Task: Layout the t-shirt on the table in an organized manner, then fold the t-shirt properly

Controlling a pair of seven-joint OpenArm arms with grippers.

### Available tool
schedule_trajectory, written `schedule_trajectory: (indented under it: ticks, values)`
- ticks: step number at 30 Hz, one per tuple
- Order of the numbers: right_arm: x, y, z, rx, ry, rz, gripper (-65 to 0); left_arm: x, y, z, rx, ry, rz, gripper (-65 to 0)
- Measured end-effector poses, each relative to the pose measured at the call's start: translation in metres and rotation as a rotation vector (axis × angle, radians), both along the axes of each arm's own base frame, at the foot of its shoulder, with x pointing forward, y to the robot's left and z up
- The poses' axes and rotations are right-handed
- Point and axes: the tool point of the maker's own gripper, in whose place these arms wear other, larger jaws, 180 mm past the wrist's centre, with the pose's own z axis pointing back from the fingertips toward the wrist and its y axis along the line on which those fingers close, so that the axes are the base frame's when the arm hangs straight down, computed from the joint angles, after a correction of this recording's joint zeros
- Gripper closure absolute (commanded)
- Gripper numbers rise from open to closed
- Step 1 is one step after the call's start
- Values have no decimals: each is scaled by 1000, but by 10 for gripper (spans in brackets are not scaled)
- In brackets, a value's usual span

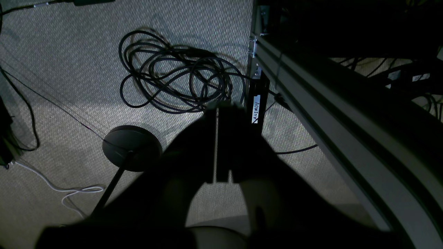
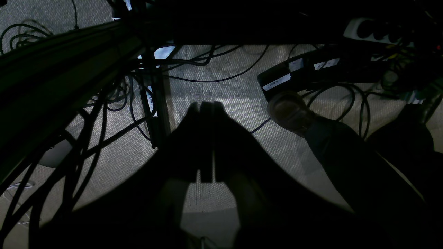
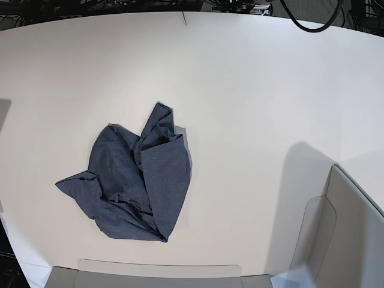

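Centrally, the t-shirt (image 3: pixel 132 180) lies crumpled in a loose heap on the table (image 3: pixel 252 90), left of middle in the base view, with no lettering showing. Pale grey panels (image 3: pixel 348 234) stand along the near and right edges. Neither arm appears over the tabletop. Left gripper (image 1: pixel 217 145): jaws together, hanging above carpet beside a coiled black cable (image 1: pixel 176 72). Right gripper (image 2: pixel 206 141): jaws together, above carpet near a shoe (image 2: pixel 289 110).
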Motion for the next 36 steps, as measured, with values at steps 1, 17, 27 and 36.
schedule_trajectory:
  ticks: [1, 17, 27, 36]
  values:
    - [-1, 0, 0, 0, 1, 0, -5, 0, -1, 0, -1, 0, 0, 0]
    - [-5, -1, 1, -2, -19, 2, -5, 1, -1, 0, -2, -3, 0, 0]
    - [-5, -1, 1, -2, -18, 2, -5, 0, -1, 0, -2, -3, 0, 0]
    - [-5, -1, 1, -2, -18, 2, -5, 0, -1, 0, -2, -3, 0, 0]
